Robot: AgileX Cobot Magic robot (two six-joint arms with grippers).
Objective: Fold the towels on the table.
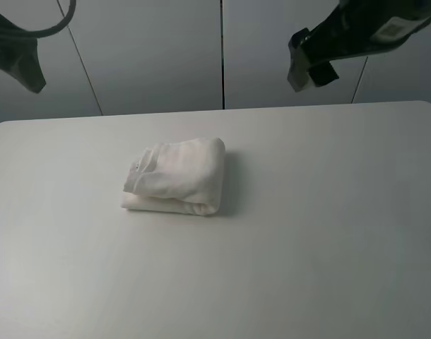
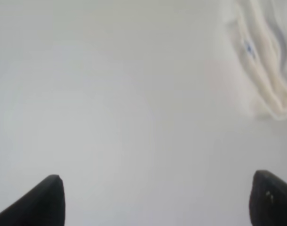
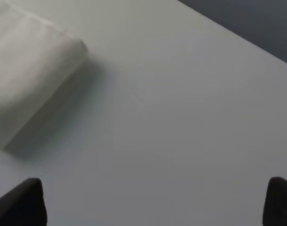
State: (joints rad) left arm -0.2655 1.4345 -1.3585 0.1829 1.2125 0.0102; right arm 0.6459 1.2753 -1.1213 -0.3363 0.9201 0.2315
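Left gripper point(image 2: 153, 200): hanging high above the far left corner of the table point(image 1: 328, 268), clear of everything. Its two dark fingertips point(image 2: 44, 202) are standing wide apart in the left wrist view, with only bare tabletop between them. It is holding nothing.

Towel point(image 1: 179, 176): lying as a folded white bundle on the table, a little left of the middle and toward the far half. It is sitting in stacked layers, with a rounded fold running along its right side and looser edges bunching at its left end. A small dark-printed label point(image 2: 248, 48) is showing among those edges in the left wrist view. No gripper is touching it.

Right gripper point(image 3: 153, 202): hanging high above the far right part of the table, well apart from the towel. Its fingertips point(image 3: 23, 202) are also standing wide apart over bare tabletop, gripping nothing.

Wall panels point(image 1: 152, 49): pale grey, rising behind the table's far edge.
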